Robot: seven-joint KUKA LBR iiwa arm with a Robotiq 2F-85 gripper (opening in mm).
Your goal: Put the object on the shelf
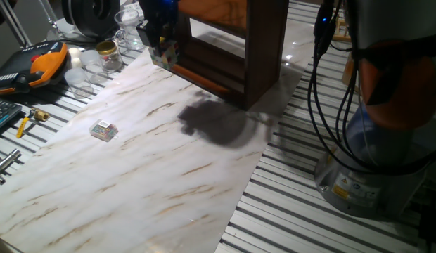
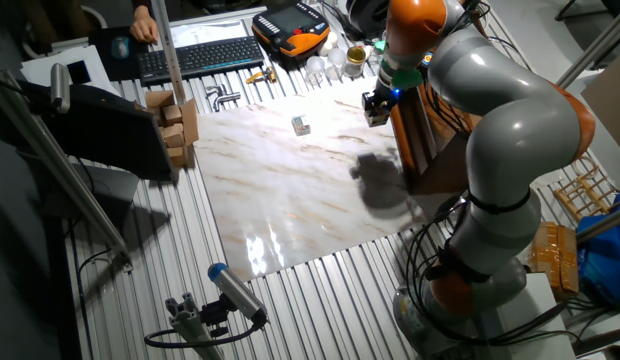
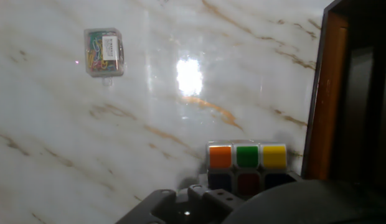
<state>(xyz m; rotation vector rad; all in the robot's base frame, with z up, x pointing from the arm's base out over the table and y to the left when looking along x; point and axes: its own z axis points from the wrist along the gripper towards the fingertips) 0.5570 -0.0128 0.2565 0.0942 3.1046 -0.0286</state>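
- Hand view shows the small multicoloured puzzle cube [image 3: 247, 165] at the dark gripper [image 3: 243, 186], its orange, green and yellow squares facing up; the fingers appear closed around it (their tips are hidden).
- From one fixed view, the gripper [image 1: 164, 43] holds the cube [image 1: 166, 55] above the table, just beside the dark-brown wooden shelf [image 1: 264, 63].
- The grey-and-orange jointed arm [image 2: 500, 120] bends over the glossy marble-patterned tabletop [image 2: 290, 200].
- A small clear plastic box [image 3: 104, 51] lies well apart.
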